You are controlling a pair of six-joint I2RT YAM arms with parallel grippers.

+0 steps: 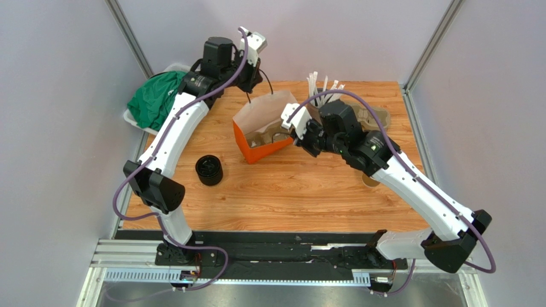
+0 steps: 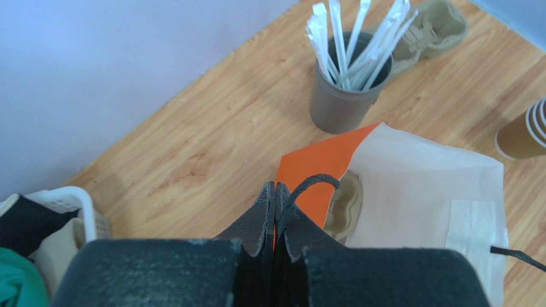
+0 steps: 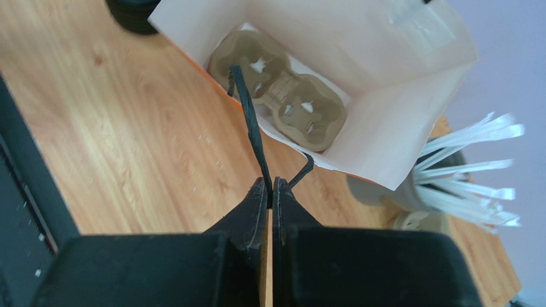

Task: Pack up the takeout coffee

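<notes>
Orange paper bag (image 1: 258, 152) first: found it standing open at mid-desk (image 1: 288, 198), white inside. Logged left gripper (image 2: 275, 190) pinched tight on one black cord handle (image 2: 307, 182) and right gripper (image 3: 270, 187) likewise clamped on the opposite cord (image 3: 247, 109), holding the mouth apart. Saw a two-socket pulp carrier (image 3: 282, 96) on the bag floor, both sockets empty. Judged packing barely begun: carrier in, no cup, no lid. Could not single out the coffee's own cup; saw only stacked tan cups (image 2: 520, 131) outside the bag, to its right. Located black lid stack (image 1: 208, 169) on bare desk left of the bag, apart from it. Noted grey cup (image 2: 343, 96) full of white straws behind the bag.
</notes>
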